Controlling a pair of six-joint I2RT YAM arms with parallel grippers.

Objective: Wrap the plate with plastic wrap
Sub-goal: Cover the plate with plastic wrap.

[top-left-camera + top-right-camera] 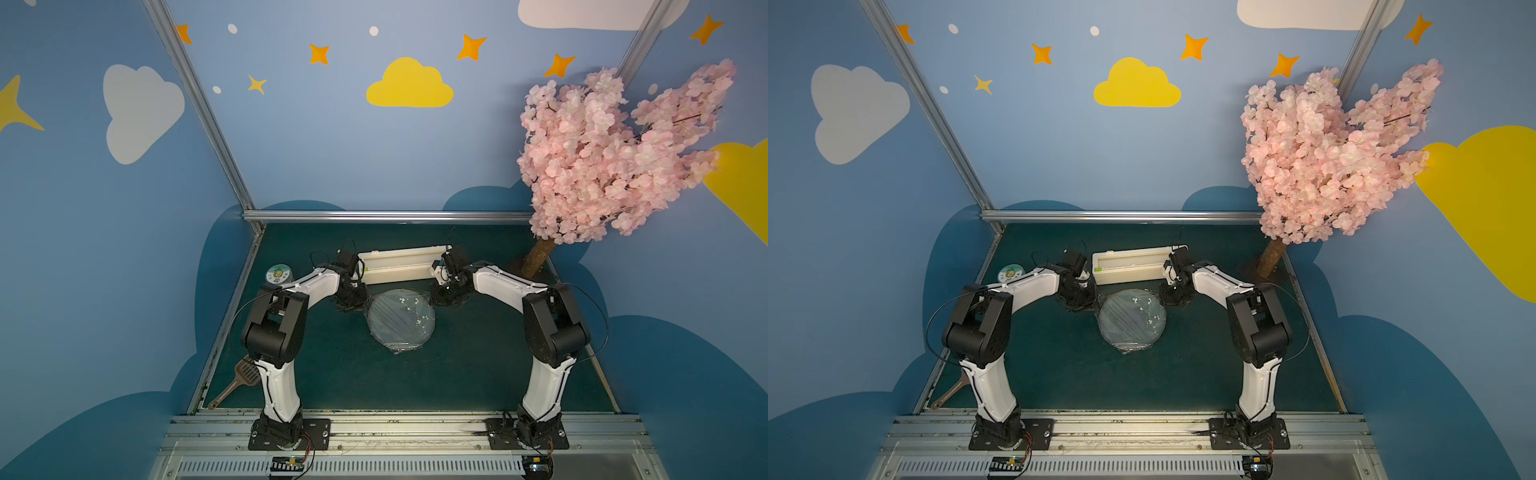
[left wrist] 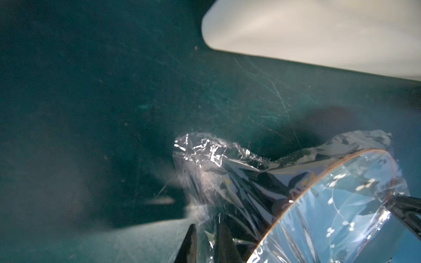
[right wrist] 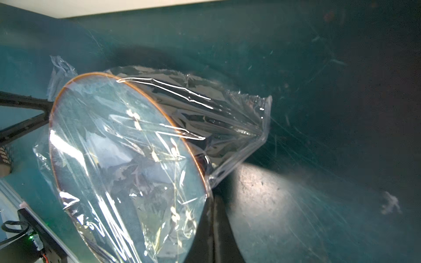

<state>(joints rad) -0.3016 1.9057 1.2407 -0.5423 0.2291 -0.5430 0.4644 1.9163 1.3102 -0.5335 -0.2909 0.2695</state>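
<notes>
Two grippers flank the plate, which lies flat and face up mid-table, just in front of the cream dispenser box. The plastic wrap is draped over the plate, with loose flaps spilling past the rim on both sides and a crumpled tail at the near edge.

The left gripper has its jaws a narrow gap apart with bunched film between them; whether they actually pinch it I cannot tell. The right gripper is fully closed at the film's corner by the rim, though a real hold on the film is unclear.

The film looks feather-light, limp and clingy (it will likely stick to itself and tear if yanked), so the free flap edges are the places to grip. The plate is probably rigid, weighty and breakable.

Being round, the plate has no long axis; its blossom branch runs roughly from far to near. The sheet stretches left to right, parallel to the box.
</notes>
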